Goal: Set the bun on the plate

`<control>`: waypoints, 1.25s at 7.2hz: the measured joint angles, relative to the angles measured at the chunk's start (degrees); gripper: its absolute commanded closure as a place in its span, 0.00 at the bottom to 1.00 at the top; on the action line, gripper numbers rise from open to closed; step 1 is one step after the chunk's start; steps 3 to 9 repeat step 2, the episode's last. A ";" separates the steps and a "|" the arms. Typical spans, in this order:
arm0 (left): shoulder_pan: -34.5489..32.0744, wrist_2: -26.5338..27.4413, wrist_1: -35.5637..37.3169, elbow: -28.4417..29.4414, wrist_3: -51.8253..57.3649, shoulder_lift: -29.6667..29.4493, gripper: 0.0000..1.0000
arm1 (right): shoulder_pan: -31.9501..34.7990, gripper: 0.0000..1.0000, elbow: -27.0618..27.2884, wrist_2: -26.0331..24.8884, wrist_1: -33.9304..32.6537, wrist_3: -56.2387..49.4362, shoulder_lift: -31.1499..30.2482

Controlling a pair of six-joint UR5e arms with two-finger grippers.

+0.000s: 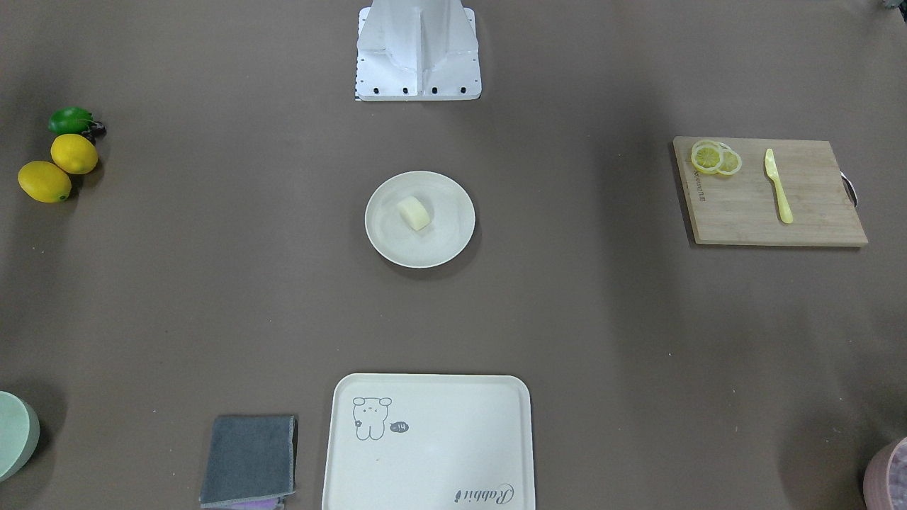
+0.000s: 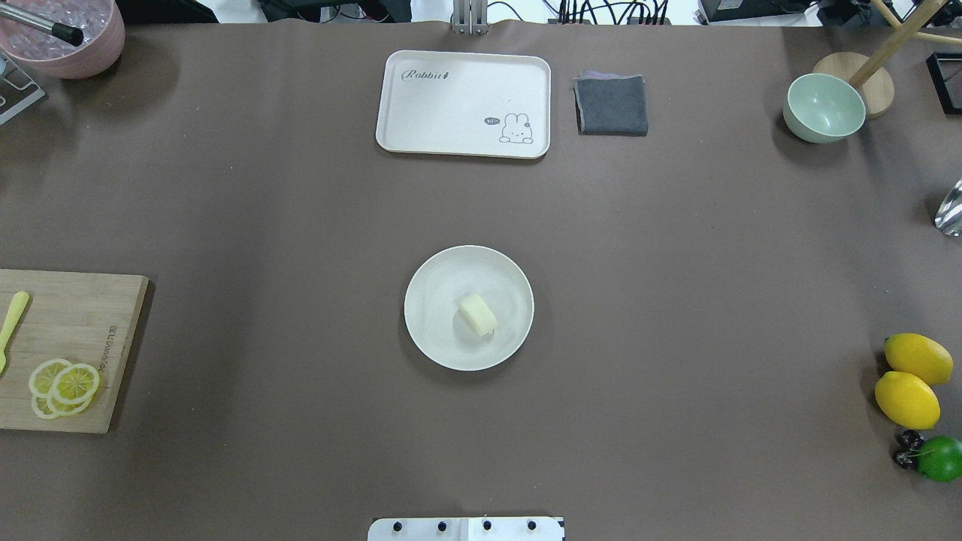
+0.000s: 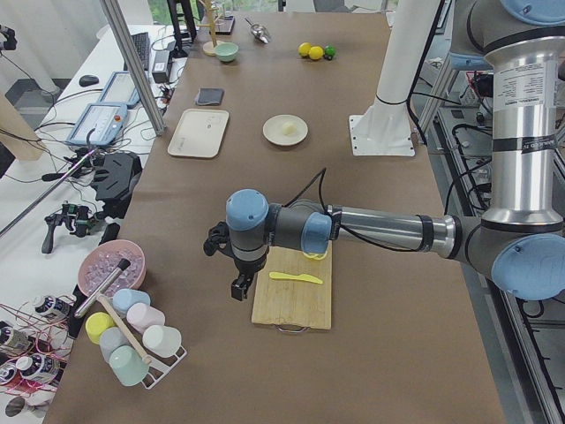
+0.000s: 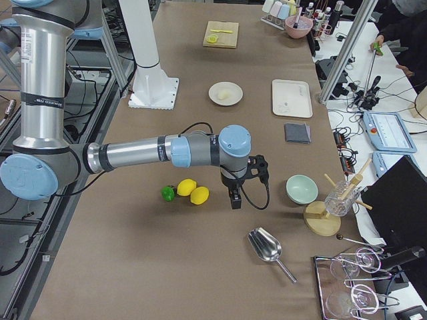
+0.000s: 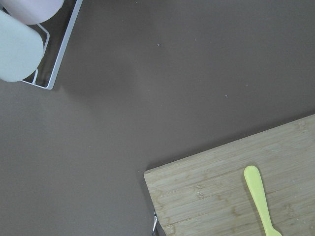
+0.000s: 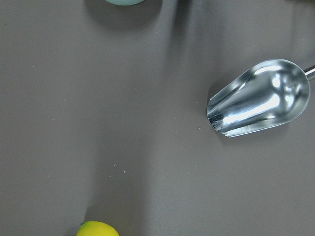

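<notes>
The small pale bun lies on the round cream plate at the table's centre, a little off the plate's middle; both also show in the front-facing view, bun on plate. Neither gripper is near them. My left gripper hangs beside the cutting board at the table's left end, seen only in the left side view, so I cannot tell whether it is open. My right gripper hovers by the lemons at the right end, seen only in the right side view, and whether it is open is likewise unclear.
A cream tray and a grey cloth lie at the far edge. The wooden cutting board holds lemon slices and a yellow knife. Two lemons, a green bowl and a metal scoop sit on the right.
</notes>
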 measured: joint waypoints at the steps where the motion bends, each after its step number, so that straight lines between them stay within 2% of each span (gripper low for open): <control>1: 0.02 0.00 0.02 0.05 0.00 -0.16 0.02 | -0.09 0.00 -0.04 0.00 0.00 0.00 0.00; 9: 0.05 0.00 0.02 0.23 0.00 -0.20 0.02 | -0.29 0.00 -0.11 0.00 0.01 0.00 0.03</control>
